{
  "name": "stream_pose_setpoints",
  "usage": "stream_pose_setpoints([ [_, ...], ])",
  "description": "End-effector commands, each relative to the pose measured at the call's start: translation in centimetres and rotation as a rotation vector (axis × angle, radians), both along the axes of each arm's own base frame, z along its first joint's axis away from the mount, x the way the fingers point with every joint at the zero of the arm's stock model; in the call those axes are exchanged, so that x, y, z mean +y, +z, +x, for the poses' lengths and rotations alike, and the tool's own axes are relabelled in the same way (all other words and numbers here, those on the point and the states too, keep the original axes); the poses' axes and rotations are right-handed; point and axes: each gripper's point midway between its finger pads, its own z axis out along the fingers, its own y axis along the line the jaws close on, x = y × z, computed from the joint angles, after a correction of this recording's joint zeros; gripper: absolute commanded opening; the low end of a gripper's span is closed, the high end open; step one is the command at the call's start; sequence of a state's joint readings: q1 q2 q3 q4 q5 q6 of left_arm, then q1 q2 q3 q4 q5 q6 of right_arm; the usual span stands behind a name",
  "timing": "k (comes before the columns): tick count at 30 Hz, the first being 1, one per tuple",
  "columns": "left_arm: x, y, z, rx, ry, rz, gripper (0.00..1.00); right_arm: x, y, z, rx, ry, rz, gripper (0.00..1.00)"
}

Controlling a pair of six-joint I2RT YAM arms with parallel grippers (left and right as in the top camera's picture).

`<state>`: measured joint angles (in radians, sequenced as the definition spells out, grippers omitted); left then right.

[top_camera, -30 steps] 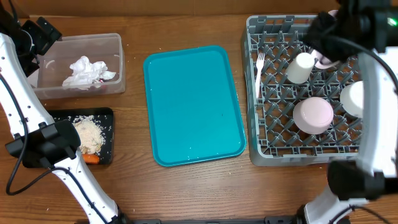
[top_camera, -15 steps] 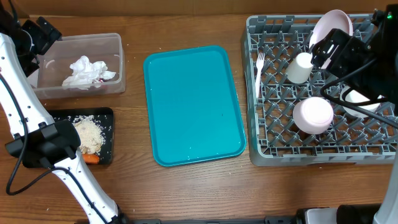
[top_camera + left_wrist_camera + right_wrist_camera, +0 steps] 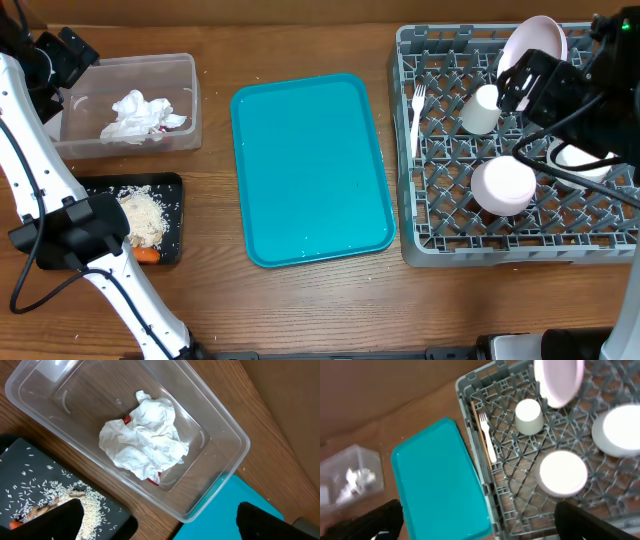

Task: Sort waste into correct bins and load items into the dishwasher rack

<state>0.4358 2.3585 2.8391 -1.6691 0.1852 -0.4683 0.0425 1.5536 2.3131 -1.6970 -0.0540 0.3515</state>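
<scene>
The grey dishwasher rack [image 3: 470, 248] stands at the right. In it the pink-white plate [image 3: 532, 42] leans upright at the back. A white cup [image 3: 483, 108], a white fork [image 3: 417, 118] and two upturned bowls [image 3: 503, 184] [image 3: 620, 430] also sit there. My right gripper [image 3: 480, 525] hovers open and empty high above the rack's back half. At the left, crumpled napkins [image 3: 145, 435] with bits of red wrapper [image 3: 154, 479] lie in the clear tub [image 3: 220, 467]. The black tray [image 3: 170, 185] holds rice [image 3: 145, 215] and a carrot [image 3: 148, 255]. My left gripper [image 3: 165, 522] hangs open and empty over the tub's left edge.
A bare teal serving tray [image 3: 310, 170] lies between the bins and the rack. The right arm's links [image 3: 575, 95] cross over the rack's right side and partly cover one bowl. The left arm's elbow is beside the black tray.
My right gripper has opened and drawn back from the plate, which now stands partly uncovered at the rack's back. The left arm has not moved.
</scene>
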Motion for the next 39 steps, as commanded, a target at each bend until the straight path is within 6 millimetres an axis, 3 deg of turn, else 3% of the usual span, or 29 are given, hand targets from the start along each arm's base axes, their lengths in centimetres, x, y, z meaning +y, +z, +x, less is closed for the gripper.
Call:
stream_pose_setpoints([
  [1, 0.1, 0.8, -0.2, -0.015, -0.011, 0.023, 1.00, 0.5, 0.7, -0.7, -0.046, 0.151, -0.090, 1.00],
  [4, 0.1, 0.8, -0.2, -0.014, -0.011, 0.023, 1.00, -0.6, 2.3, -2.4, -0.097, 0.084, -0.099, 1.00],
  [6, 0.1, 0.8, -0.2, -0.015, -0.011, 0.023, 1.00, -2.0, 4.5, -5.2, -0.183, 0.023, -0.143, 1.00],
  [11, 0.1, 0.8, -0.2, -0.014, -0.011, 0.023, 1.00, -2.2, 8.5, -9.2, -0.373, -0.043, -0.083, 1.00],
  [13, 0.1, 0.8, -0.2, -0.014, -0.011, 0.023, 1.00, -2.3, 8.9, -10.0, -0.424, -0.051, -0.084, 1.00],
  [14, 0.1, 0.8, -0.2, -0.014, -0.011, 0.023, 1.00, -2.8, 7.1, -10.2, -0.411, -0.076, -0.105, 1.00],
  [17, 0.1, 0.8, -0.2, -0.014, -0.011, 0.023, 1.00, -3.0, 4.2, -9.2, -0.424, -0.086, -0.111, 1.00],
  [21, 0.1, 0.8, -0.2, -0.014, -0.011, 0.023, 1.00, -2.9, -1.7, -6.8, -0.601, -0.095, -0.098, 1.00],
  [28, 0.1, 0.8, -0.2, -0.014, -0.011, 0.023, 1.00, -2.7, -7.5, -6.9, -0.956, -0.073, -0.128, 1.00],
  [39, 0.1, 0.8, -0.2, -0.014, -0.011, 0.023, 1.00, -3.2, -14.2, -7.1, -1.117, -0.094, -0.142, 1.00],
])
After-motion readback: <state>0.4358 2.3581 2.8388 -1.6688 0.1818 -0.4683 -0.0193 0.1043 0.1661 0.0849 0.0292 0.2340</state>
